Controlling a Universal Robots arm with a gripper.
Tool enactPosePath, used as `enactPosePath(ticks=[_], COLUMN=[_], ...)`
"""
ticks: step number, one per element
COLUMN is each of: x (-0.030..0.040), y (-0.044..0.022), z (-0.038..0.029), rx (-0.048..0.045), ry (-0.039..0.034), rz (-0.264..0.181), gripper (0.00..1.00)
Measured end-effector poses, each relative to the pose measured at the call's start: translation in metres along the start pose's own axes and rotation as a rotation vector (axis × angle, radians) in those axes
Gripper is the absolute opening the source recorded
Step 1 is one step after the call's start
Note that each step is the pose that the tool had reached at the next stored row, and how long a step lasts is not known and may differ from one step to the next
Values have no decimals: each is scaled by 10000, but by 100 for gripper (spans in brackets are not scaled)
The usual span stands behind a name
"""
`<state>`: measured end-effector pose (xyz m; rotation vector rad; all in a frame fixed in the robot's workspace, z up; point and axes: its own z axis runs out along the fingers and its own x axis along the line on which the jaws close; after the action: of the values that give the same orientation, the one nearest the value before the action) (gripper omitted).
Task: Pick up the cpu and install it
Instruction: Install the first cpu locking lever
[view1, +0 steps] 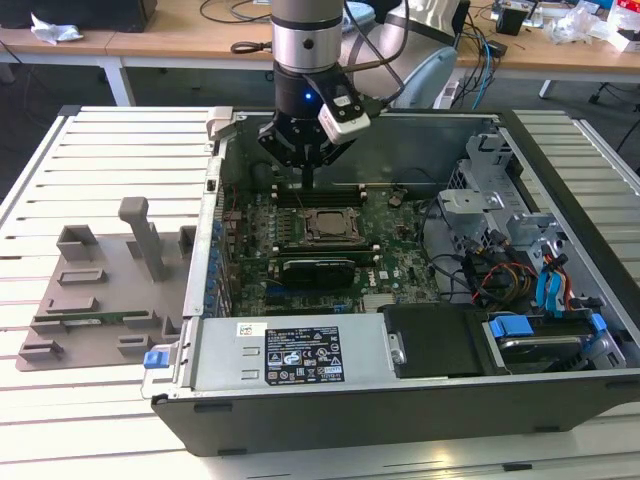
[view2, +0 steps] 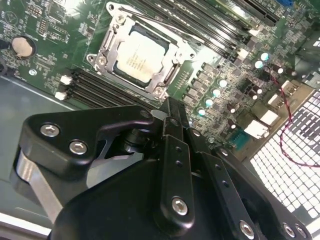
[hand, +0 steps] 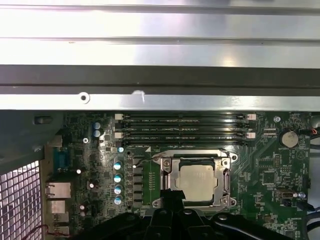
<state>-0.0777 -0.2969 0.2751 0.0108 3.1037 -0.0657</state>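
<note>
1. The cpu (view2: 140, 59) lies flat inside its socket frame (view2: 112, 42) on the motherboard (view2: 45, 30); the first wrist view shows the same seating (hand: 198, 181). Judged from this, placement is already made.

2. The tool (view1: 308, 180) hangs over the open computer case (view1: 400, 400), just above the socket area. In the second wrist view its fingers (view2: 175, 120) appear pressed together with nothing between them; the cpu is not held.

3. Risk: the fingertip stands close beside the socket frame. Any sideways drift could strike the frame or nudge the chip off its seat, likely bending contact pins beneath.

4. Risk: the memory slots (hand: 185, 127) and the row of capacitors (hand: 118, 182) flank the socket closely. A descent off-line could catch them.

5. Risk: the hinged frame does not appear latched. If the chip sits slightly skewed, pressing it would force a misaligned fit. Alignment cannot be confirmed here.
</note>
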Motion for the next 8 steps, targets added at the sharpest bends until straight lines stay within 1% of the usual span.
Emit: enactPosePath(ticks=[2, 3, 8], x=[21, 45, 117], y=[0, 0, -1], z=[2, 3, 6], rx=[0, 0, 1], ry=[0, 0, 1], rz=[-1, -1, 0], gripper=[11, 11, 11])
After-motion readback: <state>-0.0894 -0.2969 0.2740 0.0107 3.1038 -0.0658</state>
